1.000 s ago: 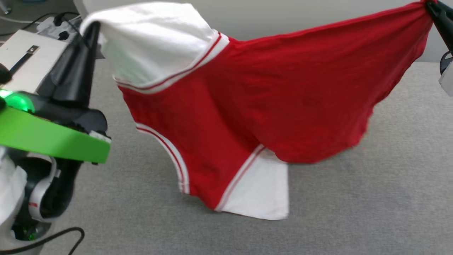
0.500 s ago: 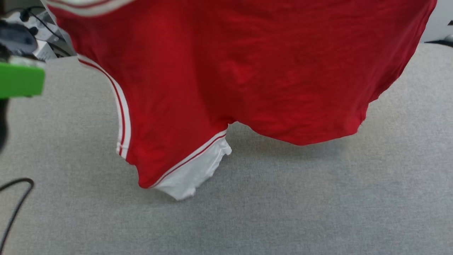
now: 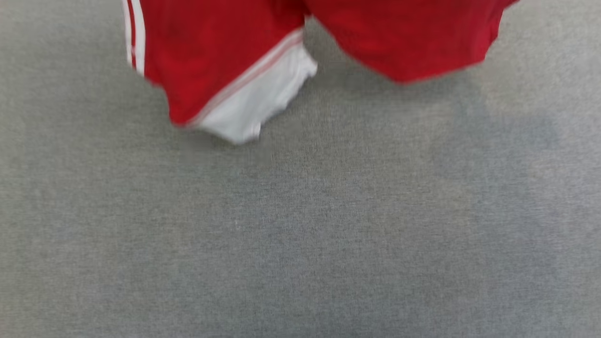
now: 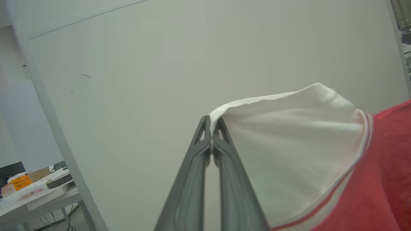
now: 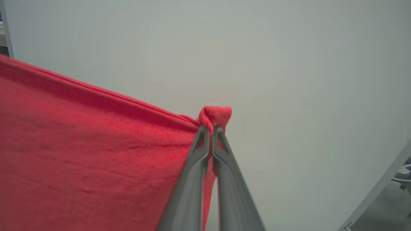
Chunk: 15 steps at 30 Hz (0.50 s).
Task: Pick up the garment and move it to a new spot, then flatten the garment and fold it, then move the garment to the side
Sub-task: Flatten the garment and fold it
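Observation:
The garment (image 3: 216,51) is a red jersey with white sleeves and red-and-white striped trim. It hangs in the air above the grey table (image 3: 300,225); its lower part, with one crumpled white sleeve, dangles at the top of the head view. My left gripper (image 4: 211,123) is shut on the edge of the other white sleeve (image 4: 289,144), held up against a pale wall. My right gripper (image 5: 210,128) is shut on a bunched red corner of the garment (image 5: 96,154), which stretches away to the left in the right wrist view.
A pale partition wall (image 4: 160,64) stands behind the raised garment. At the lower left of the left wrist view a side desk (image 4: 32,192) carries boxes and papers. A grey frame edge (image 5: 379,186) runs across the lower right of the right wrist view.
The head camera has tilted down, so both arms and the garment's upper part have left the head view. The lower white sleeve, flat on the table a second ago, now hangs crumpled.

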### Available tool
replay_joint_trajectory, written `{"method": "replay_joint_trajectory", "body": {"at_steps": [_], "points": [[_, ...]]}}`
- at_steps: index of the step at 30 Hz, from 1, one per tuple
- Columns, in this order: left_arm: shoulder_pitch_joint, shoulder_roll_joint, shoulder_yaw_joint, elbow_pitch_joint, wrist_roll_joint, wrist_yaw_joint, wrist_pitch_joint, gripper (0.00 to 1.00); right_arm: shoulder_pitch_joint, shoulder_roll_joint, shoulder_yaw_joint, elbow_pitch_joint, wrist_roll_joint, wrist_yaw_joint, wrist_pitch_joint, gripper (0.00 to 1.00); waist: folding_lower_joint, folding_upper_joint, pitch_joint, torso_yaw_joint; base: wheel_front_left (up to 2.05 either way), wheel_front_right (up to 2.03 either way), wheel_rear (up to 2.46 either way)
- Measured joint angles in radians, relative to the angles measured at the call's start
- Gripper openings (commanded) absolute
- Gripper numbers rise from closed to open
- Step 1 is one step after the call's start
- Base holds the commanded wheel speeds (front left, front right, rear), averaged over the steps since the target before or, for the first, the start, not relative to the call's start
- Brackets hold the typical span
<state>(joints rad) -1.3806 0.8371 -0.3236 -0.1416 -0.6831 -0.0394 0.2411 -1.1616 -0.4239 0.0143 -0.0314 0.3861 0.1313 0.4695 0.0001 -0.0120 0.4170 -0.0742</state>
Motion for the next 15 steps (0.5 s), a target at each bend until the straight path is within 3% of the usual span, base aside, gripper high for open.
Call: {"method": "replay_joint_trajectory", "body": {"at_steps": [3, 5, 15], "points": [[-0.128, -0.007, -0.037, 0.098, 0.038, -0.042, 0.016, 0.00, -0.095, 0.008, 0.002, 0.072, -0.024, 0.000, -0.037, 0.00, 0.0002, 0.0000, 0.061, -0.002, 0.00, 0.00, 0.00], [-0.312, -0.044, -0.095, 0.249, 0.088, -0.076, -0.009, 0.00, -0.233, 0.024, 0.008, 0.179, -0.070, 0.000, -0.098, 0.00, 0.0002, 0.0000, 0.144, -0.004, 0.00, 0.00, 0.00], [-0.652, -0.182, -0.241, 0.665, 0.156, -0.094, -0.187, 0.00, -0.492, 0.086, -0.024, 0.469, -0.185, 0.000, -0.288, 0.00, 0.0003, 0.0000, 0.315, 0.002, 0.00, 0.00, 0.00]]}}
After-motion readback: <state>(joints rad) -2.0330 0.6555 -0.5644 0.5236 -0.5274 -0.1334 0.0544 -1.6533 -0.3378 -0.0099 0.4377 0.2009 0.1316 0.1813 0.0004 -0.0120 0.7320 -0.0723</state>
